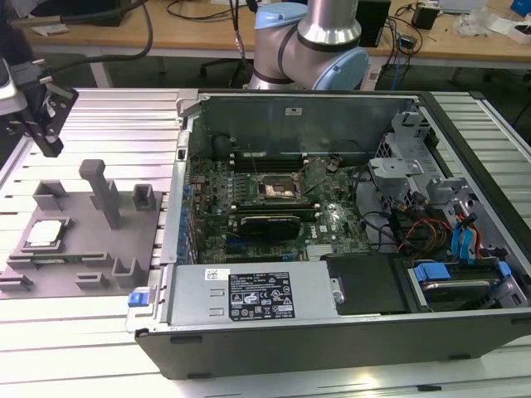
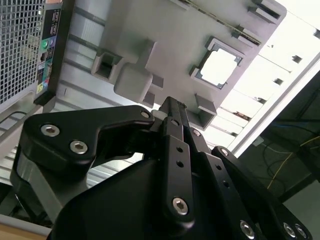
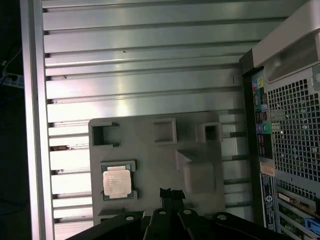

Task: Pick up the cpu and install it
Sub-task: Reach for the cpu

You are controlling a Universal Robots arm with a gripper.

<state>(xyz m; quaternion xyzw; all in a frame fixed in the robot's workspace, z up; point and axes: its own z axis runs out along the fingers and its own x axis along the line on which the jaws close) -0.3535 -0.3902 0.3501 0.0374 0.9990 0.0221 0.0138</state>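
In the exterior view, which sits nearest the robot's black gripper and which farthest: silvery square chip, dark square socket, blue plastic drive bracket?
From the black gripper:
1. Silvery square cpu, on the grey tray beneath it.
2. Dark metal-framed square socket, on the motherboard.
3. Blue plastic drive bracket, toward the exterior view's right.

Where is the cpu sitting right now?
The small silvery square cpu sits in a pocket of the grey plastic fixture tray at the exterior view's left, outside the open computer case.
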